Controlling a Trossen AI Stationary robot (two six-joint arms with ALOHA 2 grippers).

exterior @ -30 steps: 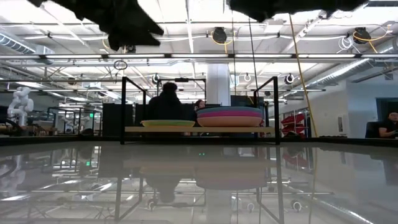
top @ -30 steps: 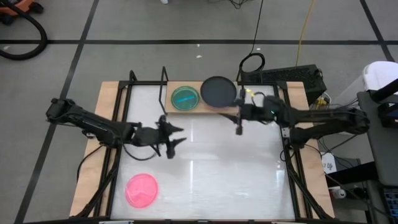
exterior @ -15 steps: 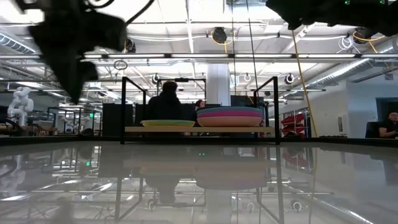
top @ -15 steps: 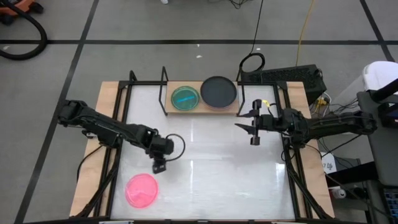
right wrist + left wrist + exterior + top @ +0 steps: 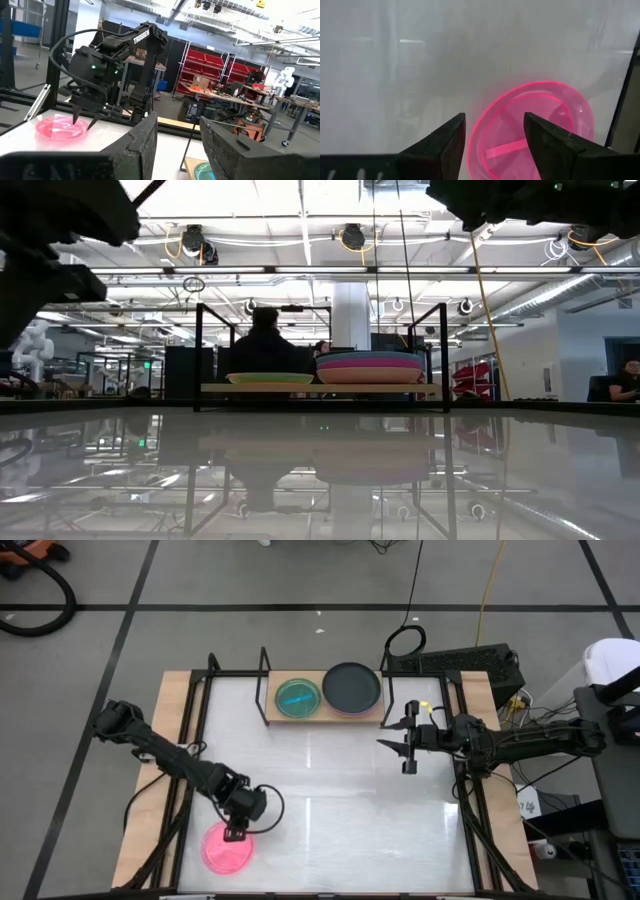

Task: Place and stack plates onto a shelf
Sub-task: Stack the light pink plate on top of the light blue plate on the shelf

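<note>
Hot pink plate [image 5: 228, 846] flat on counter [image 5: 350, 810], near left corner. My left end effector [image 5: 238, 828] just above its far right rim, fingers spread, pointing down; plate's edge lies between them in wrist view. Left arm clearly nearer. Right end effector [image 5: 405, 747] waits mid-right, spread, near shelf [image 5: 268, 712].

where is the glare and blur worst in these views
High view: bright streaks of ceiling light wash the white table. Low view: its glossy top mirrors the shelf and plates, and the dark arm at the upper left edge is a soft blur. Left wrist view: the hot pink plate glows with a blurred rim beyond the open left hand. Right wrist view: the near fingers are soft.
</note>
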